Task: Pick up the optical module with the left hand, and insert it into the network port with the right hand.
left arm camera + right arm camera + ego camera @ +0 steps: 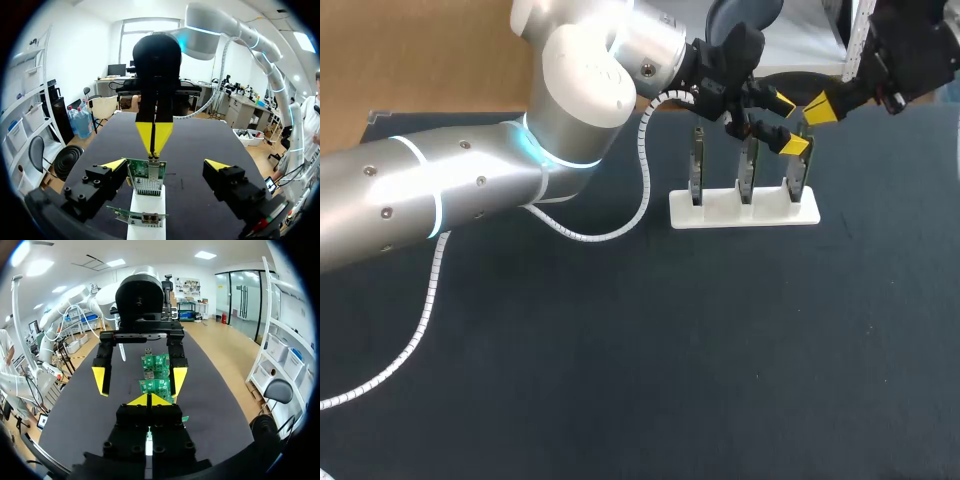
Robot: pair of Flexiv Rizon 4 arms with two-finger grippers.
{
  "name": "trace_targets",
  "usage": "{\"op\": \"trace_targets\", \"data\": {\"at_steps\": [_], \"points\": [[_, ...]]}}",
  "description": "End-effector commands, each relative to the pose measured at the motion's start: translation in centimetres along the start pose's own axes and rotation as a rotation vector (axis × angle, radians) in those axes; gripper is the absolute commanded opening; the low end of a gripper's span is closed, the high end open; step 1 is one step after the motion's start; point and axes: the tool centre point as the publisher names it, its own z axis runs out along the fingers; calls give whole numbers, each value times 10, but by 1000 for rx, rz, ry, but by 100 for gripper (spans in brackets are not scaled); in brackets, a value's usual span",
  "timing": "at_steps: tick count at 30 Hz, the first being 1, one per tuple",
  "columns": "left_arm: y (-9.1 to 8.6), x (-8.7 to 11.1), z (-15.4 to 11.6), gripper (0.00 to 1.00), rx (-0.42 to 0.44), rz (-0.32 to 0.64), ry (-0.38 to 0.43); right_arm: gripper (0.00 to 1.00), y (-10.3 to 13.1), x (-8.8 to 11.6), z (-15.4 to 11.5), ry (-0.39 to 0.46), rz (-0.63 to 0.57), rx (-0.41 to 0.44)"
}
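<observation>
You seem to be at insertion: right gripper (pixel 818 108), upper right, pinches the optical module (pixel 153 161) above the network card (pixel 147 182); left gripper (pixel 790 123) gapes. Next, press straight down.

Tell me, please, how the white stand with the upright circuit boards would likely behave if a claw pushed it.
The white stand looks low and flat, so it would probably slide on the dark table rather than tip. Its three circuit boards stand tall and thin, so a sideways knock might rock or flex them.
</observation>
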Motion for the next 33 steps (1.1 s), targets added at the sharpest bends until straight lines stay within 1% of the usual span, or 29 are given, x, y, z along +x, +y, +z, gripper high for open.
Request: {"op": "trace_targets", "data": {"at_steps": [1,15,23,29,33], "points": [[1,-1,0,100,2,-2,4,0,-3,2,2,1,3,-7],[1,-1,0,100,2,-2,4,0,-3,10,6,-2,24,-17],[1,-1,0,100,2,-2,4,0,-2,15,9,13,34,-19],[1,-1,0,100,2,-2,4,0,-2,13,8,3,26,-17],[1,-1,0,100,2,-2,4,0,-2,7,4,-9,15,-3]]}}
